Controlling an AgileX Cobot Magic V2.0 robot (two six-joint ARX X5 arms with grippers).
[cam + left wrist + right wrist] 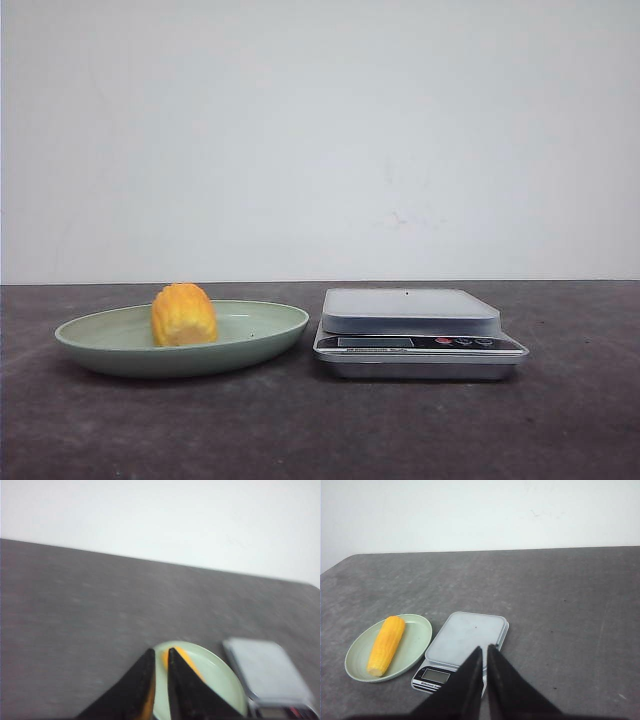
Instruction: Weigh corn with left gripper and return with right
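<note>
The corn [184, 314] is a yellow-orange cob lying in a pale green plate [262, 330] on the left of the table. The right wrist view shows its full length [385, 645] across the plate [416, 640]. A silver digital scale [410, 310] stands just right of the plate with nothing on its platform [467, 637]. My left gripper [160, 652] hangs high on the near side of the plate [220, 680], jaws almost together and empty; one finger hides most of the corn [186, 659]. My right gripper [485, 648] hovers on the near side of the scale, jaws almost together and empty. Neither gripper shows in the front view.
The dark grey table [320, 430] runs back to a plain white wall [320, 140]. The scale also shows in the left wrist view [267, 670] beside the plate. Its display and buttons [420, 343] face the front.
</note>
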